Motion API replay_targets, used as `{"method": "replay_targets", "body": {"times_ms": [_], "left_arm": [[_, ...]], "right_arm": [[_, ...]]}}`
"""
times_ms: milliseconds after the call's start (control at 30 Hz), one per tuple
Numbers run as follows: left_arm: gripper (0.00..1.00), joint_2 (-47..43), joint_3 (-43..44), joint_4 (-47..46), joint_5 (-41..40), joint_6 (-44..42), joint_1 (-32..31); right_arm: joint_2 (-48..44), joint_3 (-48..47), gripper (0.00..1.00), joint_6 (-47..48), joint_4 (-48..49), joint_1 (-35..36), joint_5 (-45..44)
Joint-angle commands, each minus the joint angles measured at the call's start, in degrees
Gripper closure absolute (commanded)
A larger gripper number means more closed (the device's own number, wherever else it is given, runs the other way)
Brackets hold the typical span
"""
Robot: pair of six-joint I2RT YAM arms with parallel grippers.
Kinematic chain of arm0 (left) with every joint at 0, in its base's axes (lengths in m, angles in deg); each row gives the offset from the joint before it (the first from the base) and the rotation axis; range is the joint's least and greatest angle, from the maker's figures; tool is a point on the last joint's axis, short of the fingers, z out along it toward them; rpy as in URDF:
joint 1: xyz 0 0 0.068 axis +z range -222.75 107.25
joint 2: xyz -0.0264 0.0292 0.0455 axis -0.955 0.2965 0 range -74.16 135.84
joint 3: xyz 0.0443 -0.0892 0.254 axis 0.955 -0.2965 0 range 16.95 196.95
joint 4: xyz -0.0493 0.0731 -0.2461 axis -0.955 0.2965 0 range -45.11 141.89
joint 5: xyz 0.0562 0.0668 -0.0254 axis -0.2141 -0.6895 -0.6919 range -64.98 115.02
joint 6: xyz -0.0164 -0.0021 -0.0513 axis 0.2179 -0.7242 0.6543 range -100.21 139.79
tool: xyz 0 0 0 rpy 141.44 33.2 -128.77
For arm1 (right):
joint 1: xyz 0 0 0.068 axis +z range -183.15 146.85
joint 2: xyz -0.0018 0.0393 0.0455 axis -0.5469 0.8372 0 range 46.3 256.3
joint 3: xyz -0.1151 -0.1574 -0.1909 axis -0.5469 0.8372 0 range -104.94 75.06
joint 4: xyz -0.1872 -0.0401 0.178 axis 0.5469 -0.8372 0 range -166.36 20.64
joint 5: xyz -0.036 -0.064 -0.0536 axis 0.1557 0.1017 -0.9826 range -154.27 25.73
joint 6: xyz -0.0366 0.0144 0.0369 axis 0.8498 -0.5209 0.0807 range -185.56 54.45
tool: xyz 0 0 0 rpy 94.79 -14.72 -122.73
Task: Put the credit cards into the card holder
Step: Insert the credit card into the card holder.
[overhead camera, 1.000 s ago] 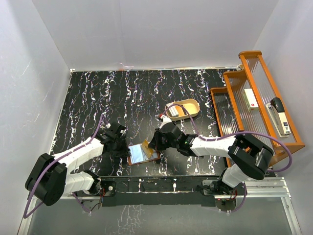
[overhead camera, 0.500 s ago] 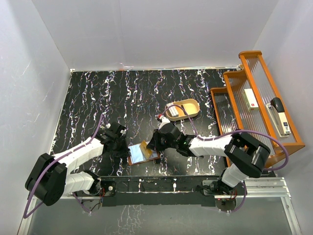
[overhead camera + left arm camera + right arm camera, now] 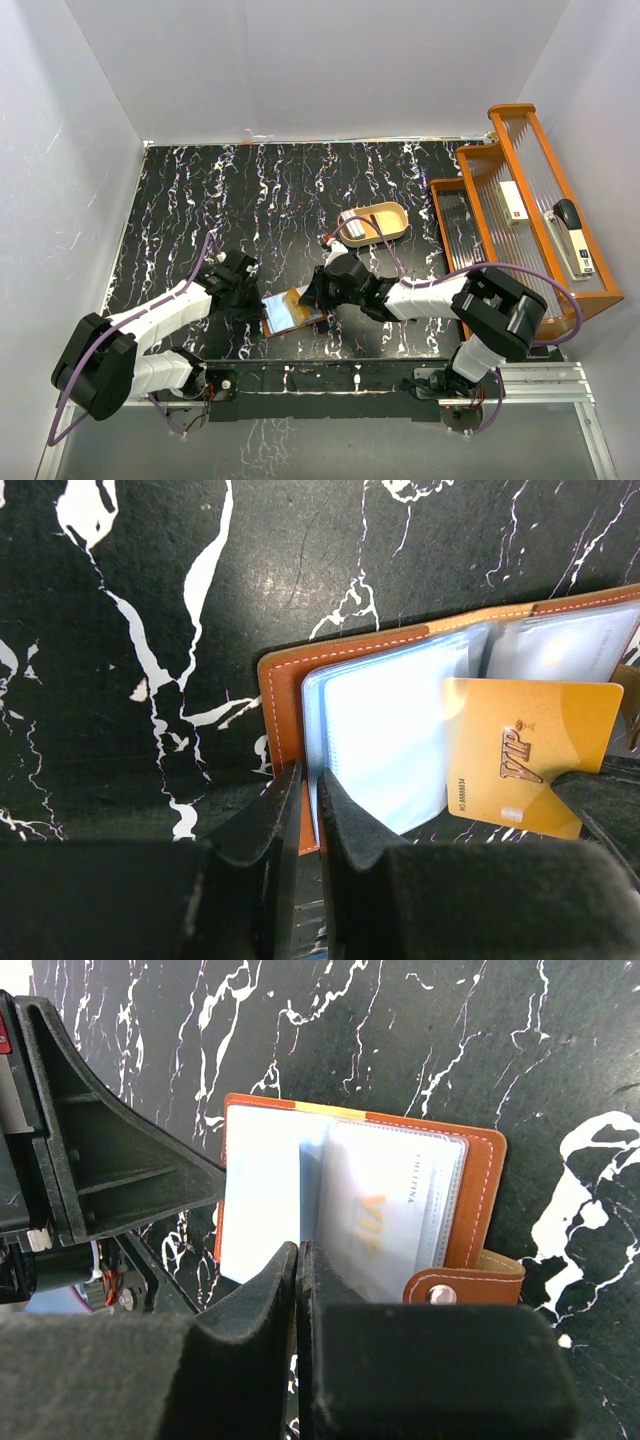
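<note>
Left gripper (image 3: 308, 815): nearly closed, pinching the clear sleeve edge of the card holder (image 3: 285, 695), spread open by the table's (image 3: 200, 200) near edge. Right gripper (image 3: 298, 1270): clamped tight on a gold credit card (image 3: 520, 750) lying over the holder's clear sleeves.

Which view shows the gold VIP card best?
Left wrist: the gold VIP card shows face-on, lettering readable, over the card holder. Right wrist shows it edge-on at most; the top view shows a small gold sliver.

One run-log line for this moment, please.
step: card insertion | left gripper: shut on clear sleeve edge | right gripper: shut on gold card | card holder: open on table | gold card: partly over clear sleeves
</note>
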Motion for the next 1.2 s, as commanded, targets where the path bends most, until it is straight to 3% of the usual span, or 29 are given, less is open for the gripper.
{"method": "replay_targets", "body": {"times_ms": [0,1167], "left_arm": [[0.88,-0.2,-1.8,-0.3,1.1,0.6,0.2],[0.88,1.0,-3.7,-2.5,1.8,0.6,0.3]], "right_arm": [[1.4,0.4,1.0,-0.2,4.3,0.3,-1.1],[5.0,1.9,1.0,-3.5,9.8,-1.6,-1.3]]}}
